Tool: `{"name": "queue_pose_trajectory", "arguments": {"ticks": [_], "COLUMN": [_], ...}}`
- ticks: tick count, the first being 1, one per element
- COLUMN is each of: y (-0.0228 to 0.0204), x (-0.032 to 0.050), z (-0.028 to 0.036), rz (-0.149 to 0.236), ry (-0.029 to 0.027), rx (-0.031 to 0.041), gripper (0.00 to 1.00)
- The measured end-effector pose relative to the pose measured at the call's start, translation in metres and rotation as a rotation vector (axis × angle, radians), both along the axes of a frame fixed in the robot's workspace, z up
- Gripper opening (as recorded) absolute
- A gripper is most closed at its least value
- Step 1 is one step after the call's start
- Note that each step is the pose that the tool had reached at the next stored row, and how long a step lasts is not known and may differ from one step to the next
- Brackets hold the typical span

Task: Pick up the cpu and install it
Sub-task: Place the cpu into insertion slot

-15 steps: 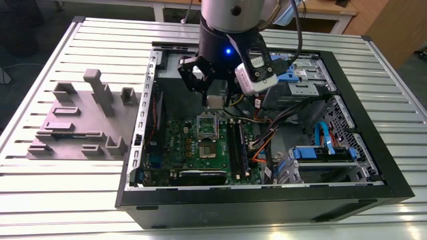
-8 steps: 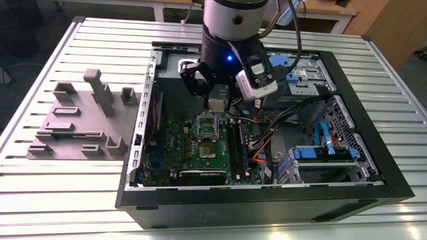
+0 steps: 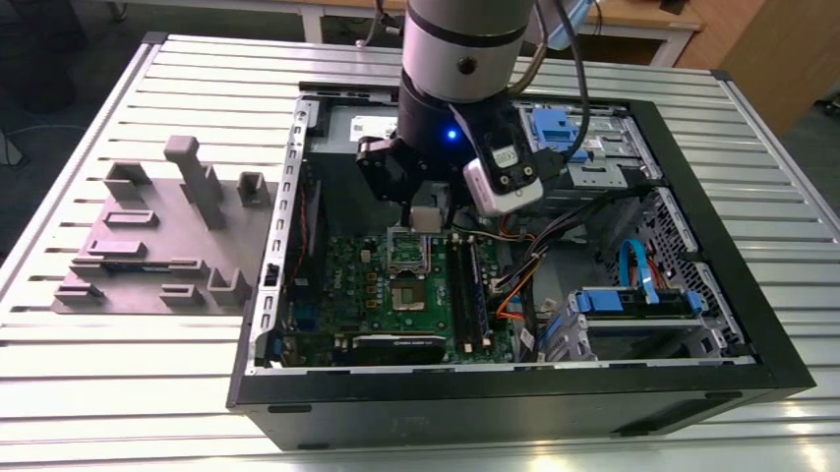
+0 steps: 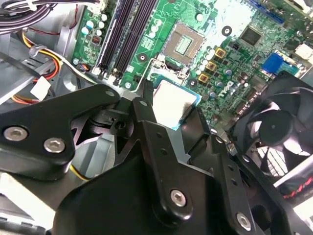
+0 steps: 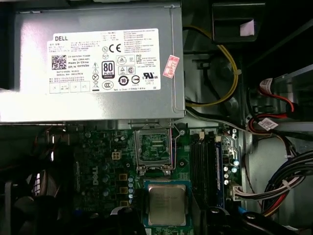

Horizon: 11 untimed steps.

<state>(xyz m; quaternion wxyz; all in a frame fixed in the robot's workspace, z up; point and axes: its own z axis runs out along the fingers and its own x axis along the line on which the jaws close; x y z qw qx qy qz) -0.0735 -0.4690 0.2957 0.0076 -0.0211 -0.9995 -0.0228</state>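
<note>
The fingers [image 4: 145, 106] of the gripper [image 4: 173, 110] are clamped on opposite edges of the cpu [image 4: 171, 100]. It is held flat with its silvery top up, likely so that the underside faces the board and stays untouched. The cpu hangs clear above the motherboard [image 5: 102, 166], not yet seated. In the first wrist view it sits just beside the socket [image 5: 154, 149] rather than over it. The socket's field of contacts lies bare, ready to take a chip. Memory slots [image 4: 122, 29] run alongside it, and a black fan [image 4: 274, 132] stands near. Beyond the socket is a big grey box [image 5: 98, 63] with a white label. The computer case [image 3: 735, 295] lies open on its side on the slatted table [image 3: 197, 59], apparently so the arm can reach the board from above. A grey fixture [image 3: 157, 236] stands apart, toward the exterior view's left.
</note>
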Motion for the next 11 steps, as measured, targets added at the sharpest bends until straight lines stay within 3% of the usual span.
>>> {"name": "queue_pose_trajectory", "arguments": {"ticks": [3, 11], "y": [0.0000, 0.0000], "x": [0.0001, 0.0001], "z": [-0.0048, -0.0051], "rz": [0.000, 0.000], "ry": [0.0008, 0.0009], "rx": [-0.0001, -0.0009], "gripper": [0.47, 0.47]}}
